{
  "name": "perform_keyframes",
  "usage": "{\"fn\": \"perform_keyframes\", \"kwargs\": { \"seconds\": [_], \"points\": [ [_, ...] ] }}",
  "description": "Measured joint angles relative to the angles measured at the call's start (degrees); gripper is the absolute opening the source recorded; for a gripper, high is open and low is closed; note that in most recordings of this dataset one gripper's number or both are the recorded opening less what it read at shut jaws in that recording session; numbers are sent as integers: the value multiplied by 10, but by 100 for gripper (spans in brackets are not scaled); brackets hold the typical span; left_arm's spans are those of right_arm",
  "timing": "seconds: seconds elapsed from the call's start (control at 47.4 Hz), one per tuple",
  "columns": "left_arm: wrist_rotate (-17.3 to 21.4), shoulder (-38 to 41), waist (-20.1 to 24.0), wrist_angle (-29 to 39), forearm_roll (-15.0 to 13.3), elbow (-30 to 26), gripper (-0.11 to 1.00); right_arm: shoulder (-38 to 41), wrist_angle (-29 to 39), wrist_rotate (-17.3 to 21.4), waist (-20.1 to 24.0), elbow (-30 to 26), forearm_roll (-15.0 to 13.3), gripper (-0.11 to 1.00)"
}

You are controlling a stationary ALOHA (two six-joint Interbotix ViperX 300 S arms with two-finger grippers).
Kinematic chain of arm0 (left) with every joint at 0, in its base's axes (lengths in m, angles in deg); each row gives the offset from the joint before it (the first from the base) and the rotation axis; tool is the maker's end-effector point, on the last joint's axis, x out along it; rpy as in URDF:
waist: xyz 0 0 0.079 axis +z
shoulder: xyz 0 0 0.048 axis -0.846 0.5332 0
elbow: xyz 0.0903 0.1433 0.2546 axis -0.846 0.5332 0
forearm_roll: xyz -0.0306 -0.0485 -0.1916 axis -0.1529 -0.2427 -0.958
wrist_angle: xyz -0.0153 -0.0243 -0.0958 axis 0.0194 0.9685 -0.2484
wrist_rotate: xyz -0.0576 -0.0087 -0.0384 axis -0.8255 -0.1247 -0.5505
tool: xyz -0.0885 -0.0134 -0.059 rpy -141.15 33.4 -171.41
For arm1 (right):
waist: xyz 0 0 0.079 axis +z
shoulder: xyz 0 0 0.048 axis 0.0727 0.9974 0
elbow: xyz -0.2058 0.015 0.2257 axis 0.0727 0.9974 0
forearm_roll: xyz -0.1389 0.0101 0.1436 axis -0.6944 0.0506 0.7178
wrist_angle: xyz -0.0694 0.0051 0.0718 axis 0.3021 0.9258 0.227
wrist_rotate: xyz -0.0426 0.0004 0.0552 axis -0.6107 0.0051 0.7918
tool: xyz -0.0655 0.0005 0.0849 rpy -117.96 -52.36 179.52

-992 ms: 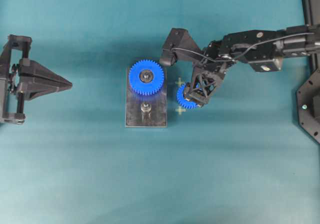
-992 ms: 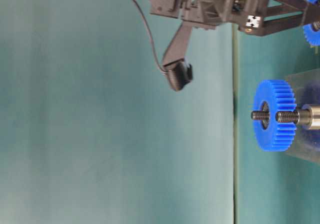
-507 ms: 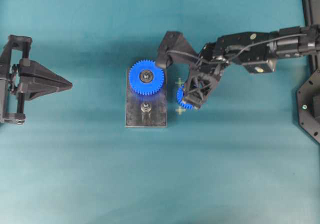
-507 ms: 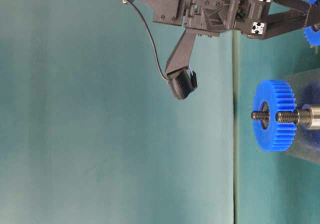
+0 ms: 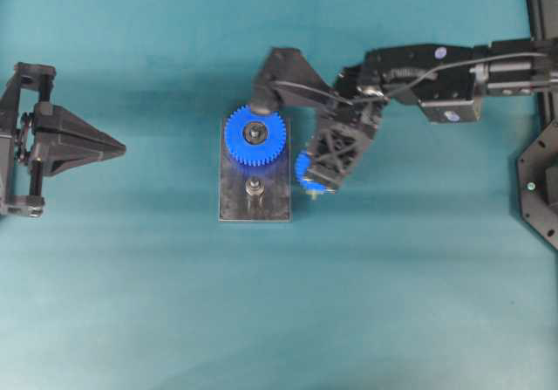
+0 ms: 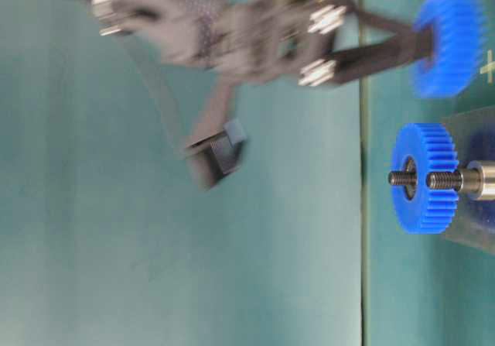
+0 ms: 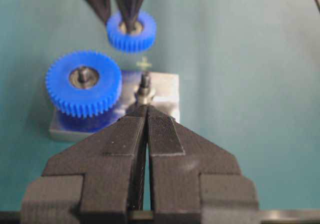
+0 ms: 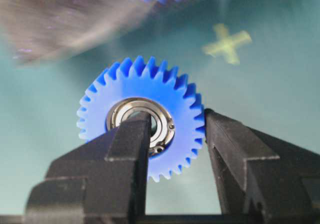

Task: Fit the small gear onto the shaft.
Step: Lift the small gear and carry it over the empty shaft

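Gear teeth fill my right wrist view: the small gear [image 8: 141, 118] sits clamped in my right claw [image 8: 175, 134], one finger [image 8: 127, 149] pressed through its silver bearing hub and the other finger [image 8: 235, 149] bearing on the toothed rim, so the jaws stand partly closed on one side of the ring. The gear's flat face is turned toward that camera.

Taking the dark grey plate [image 5: 255, 200] as landmark, the small gear [image 5: 303, 167] hangs off the plate's right edge in the overhead view, apart from it, mostly hidden under my right claw [image 5: 316, 177]. From the left wrist camera the small gear [image 7: 131, 31] appears raised beyond the plate's far edge, clear of the teal table [image 7: 250, 58]. A pale cross mark [image 7: 144, 63] lies on the table between gear and plate.

On the plate, the shaft [image 5: 254, 186] stands upright and bare at the lower half; the larger blue gear [image 5: 255, 135] sits on the other post at the upper half. The table-level view is blurred around my right arm, though the small gear [image 6: 447, 44] shows in the claw tips, above the larger gear.

My left claw [image 7: 146, 129] rests well to the left of the plate, jaws pressed together on nothing, tips pointing at the shaft [image 7: 145, 86].
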Motion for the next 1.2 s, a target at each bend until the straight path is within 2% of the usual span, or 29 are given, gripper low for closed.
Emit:
{"fn": "perform_keyframes", "kwargs": {
  "seconds": [0.211,0.486,0.76,1.204],
  "points": [
    [0,0,0,-1,0,0,0,15,24,1,25,-82,1,36],
    [0,-2,0,0,0,1,0,68,27,0,25,-145,1,36],
    [0,-2,0,0,0,0,0,105,42,-5,32,-176,1,36],
    [0,-4,0,0,0,0,0,120,48,-6,33,-183,-1,36]
  ]
}}
